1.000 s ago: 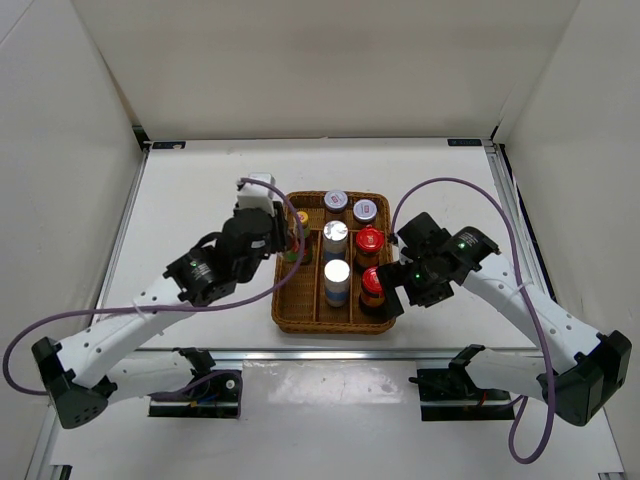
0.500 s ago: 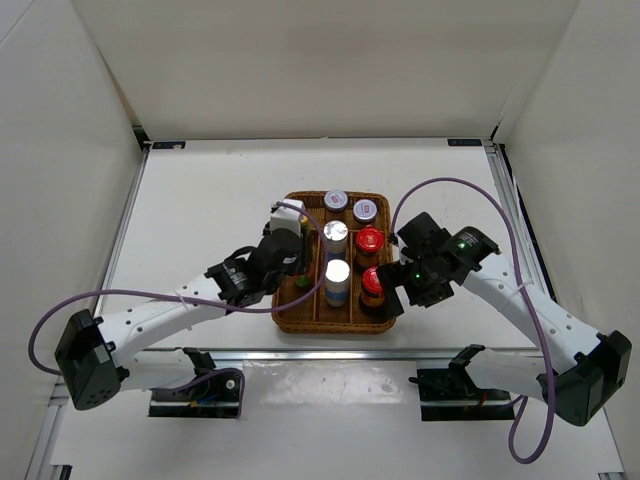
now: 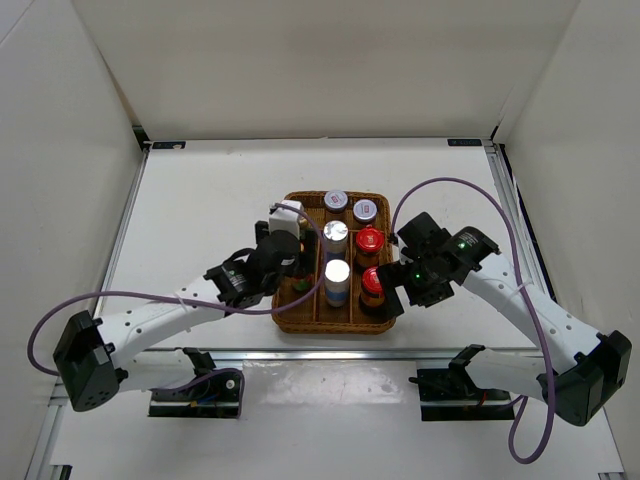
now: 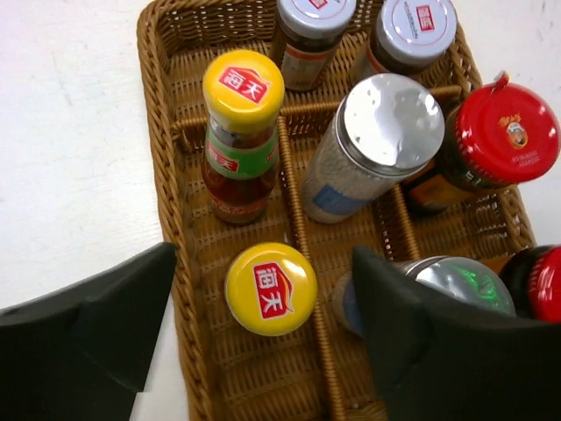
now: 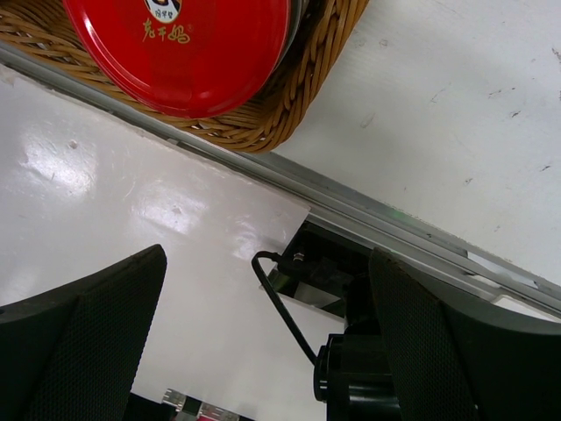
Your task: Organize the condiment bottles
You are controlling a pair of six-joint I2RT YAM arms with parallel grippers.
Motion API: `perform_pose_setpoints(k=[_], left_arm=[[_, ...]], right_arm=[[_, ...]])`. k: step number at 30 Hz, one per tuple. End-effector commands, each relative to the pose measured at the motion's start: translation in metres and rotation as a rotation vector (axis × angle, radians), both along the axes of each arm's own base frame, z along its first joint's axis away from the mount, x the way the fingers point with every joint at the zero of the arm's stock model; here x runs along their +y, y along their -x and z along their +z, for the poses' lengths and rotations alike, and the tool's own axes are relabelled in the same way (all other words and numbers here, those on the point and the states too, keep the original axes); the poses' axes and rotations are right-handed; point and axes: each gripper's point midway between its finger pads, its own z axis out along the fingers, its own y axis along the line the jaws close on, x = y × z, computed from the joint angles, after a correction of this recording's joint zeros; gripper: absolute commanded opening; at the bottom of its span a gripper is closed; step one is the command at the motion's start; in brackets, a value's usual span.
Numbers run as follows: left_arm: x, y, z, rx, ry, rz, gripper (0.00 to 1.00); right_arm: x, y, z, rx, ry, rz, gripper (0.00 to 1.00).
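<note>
All the condiment bottles I see stand in the wicker tray (image 4: 158, 132). Two yellow-capped ones fill its left column, far (image 4: 244, 88) and near (image 4: 271, 288). Silver-topped ones (image 4: 392, 118) (image 3: 337, 271) stand in the middle column, and red-capped ones (image 4: 507, 132) (image 5: 180, 44) in the right. Two grey-lidded jars (image 4: 316, 13) (image 4: 414, 26) are at the back. My left gripper (image 4: 265, 294) (image 3: 296, 268) hovers open over the near yellow cap, its fingers clear on both sides. My right gripper (image 5: 267, 289) (image 3: 398, 290) is open and empty beside the tray's near right corner.
The tray (image 3: 290, 322) lies near the table's front edge, with a metal rail (image 5: 394, 219) just in front of it and the right arm's base mount (image 5: 351, 289) below. White walls enclose the table on three sides. In the top view my left arm hides the tray's left column.
My left arm has swung from the tray's far left corner down over its left column, and its jaws have opened off the near yellow-capped bottle. The right arm has not moved.
</note>
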Motion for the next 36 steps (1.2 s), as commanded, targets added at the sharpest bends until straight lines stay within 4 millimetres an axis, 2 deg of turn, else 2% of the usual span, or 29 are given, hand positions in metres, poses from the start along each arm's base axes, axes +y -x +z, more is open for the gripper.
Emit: perform_pose_setpoints(k=[1,2,4,5,7,8,12,14,15,16,17,19,20,22,25,31,36], left_arm=[[0.006,-0.003,0.036,-0.044,0.039,0.041,0.96],[0.009,-0.005,0.054,-0.071,0.046,0.052,1.00],[0.014,-0.004,0.068,-0.084,0.028,0.052,1.00],[0.019,-0.004,0.085,-0.105,0.032,0.062,1.00],[0.028,-0.003,0.103,-0.139,0.006,0.066,1.00],[0.037,-0.004,0.120,-0.170,0.011,0.099,1.00],[0.090,0.007,0.140,-0.213,-0.039,0.218,1.00],[0.115,0.012,0.127,-0.184,-0.076,0.270,1.00],[0.138,0.015,0.118,-0.161,-0.048,0.348,1.00],[0.150,0.018,0.110,-0.134,-0.046,0.378,1.00],[0.164,0.027,0.093,-0.072,-0.083,0.395,1.00],[0.189,0.036,0.085,-0.021,-0.052,0.494,1.00],[0.198,0.044,0.071,0.032,-0.094,0.510,1.00],[0.214,0.052,0.061,0.065,-0.102,0.580,1.00],[0.226,0.054,0.047,0.097,-0.114,0.639,1.00],[0.238,0.050,0.029,0.115,-0.032,0.765,1.00],[0.240,0.038,0.039,-0.011,0.054,0.778,1.00]], right_arm=[[0.000,-0.003,0.003,-0.037,-0.009,0.014,1.00],[-0.001,-0.004,0.002,-0.041,-0.003,0.001,1.00],[0.000,-0.005,0.006,-0.055,-0.014,0.001,1.00],[-0.001,-0.004,0.009,-0.064,-0.022,0.001,1.00],[-0.002,-0.005,0.008,-0.070,-0.016,-0.002,1.00],[-0.002,-0.005,0.011,-0.080,-0.024,-0.002,1.00],[-0.003,-0.001,0.021,-0.110,-0.061,0.000,1.00],[-0.004,0.000,0.024,-0.126,-0.074,0.000,1.00],[-0.005,-0.002,0.024,-0.133,-0.067,-0.004,1.00],[-0.007,-0.002,0.025,-0.146,-0.065,-0.008,1.00],[-0.008,-0.004,0.025,-0.150,-0.059,-0.021,1.00],[-0.013,-0.003,0.033,-0.199,-0.079,-0.039,1.00],[-0.014,-0.003,0.036,-0.218,-0.089,-0.055,1.00],[-0.020,-0.003,0.044,-0.270,-0.109,-0.075,1.00],[-0.023,-0.003,0.047,-0.292,-0.117,-0.106,1.00],[-0.047,-0.010,0.057,-0.389,-0.077,-0.254,1.00],[-0.052,-0.009,0.059,-0.406,-0.074,-0.283,1.00]])
